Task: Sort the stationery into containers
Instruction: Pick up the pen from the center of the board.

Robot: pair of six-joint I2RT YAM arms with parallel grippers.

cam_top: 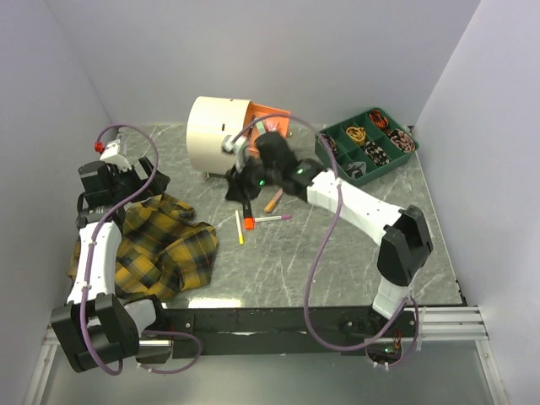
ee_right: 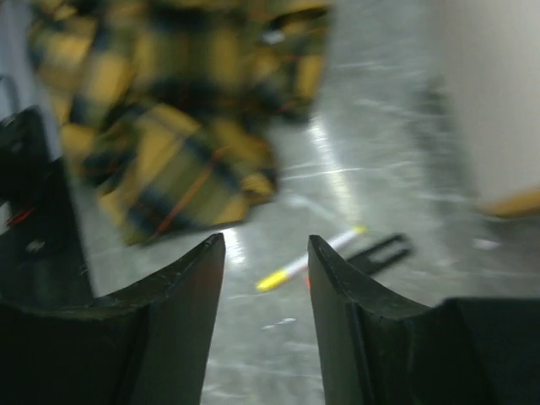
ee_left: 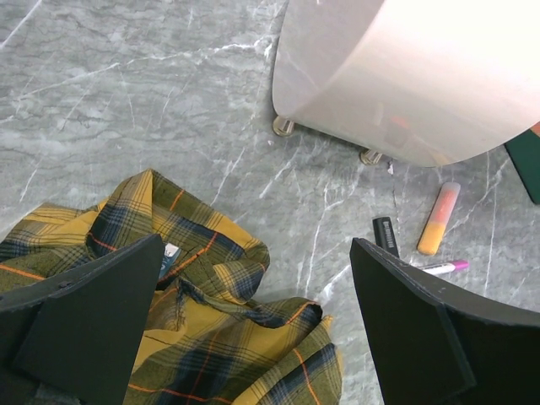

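Grey marble bench [cam_top: 337, 270], plain pale walls [cam_top: 337, 51] on three sides. Mid-bench, just in front of the cream drum chest [cam_top: 215, 135]: yellow pen [cam_top: 239, 228], pink-tipped pen [cam_top: 272, 218], orange highlighter [cam_top: 272, 201]. The chest's orange drawer [cam_top: 272, 116] sticks out at its right. Green compartment tray [cam_top: 335, 160] sits back right, plaid cloth [cam_top: 160, 245] front left. Open stretch of bench front right, up to the near edge. Right tool [ee_right: 266, 239] hangs over the pens by the chest, fingers parted, nothing between them. Left tool [ee_left: 256, 253] is over the cloth, spread wide, holding nothing.

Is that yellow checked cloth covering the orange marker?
No, the orange marker lies uncovered on the table, apart from the cloth.
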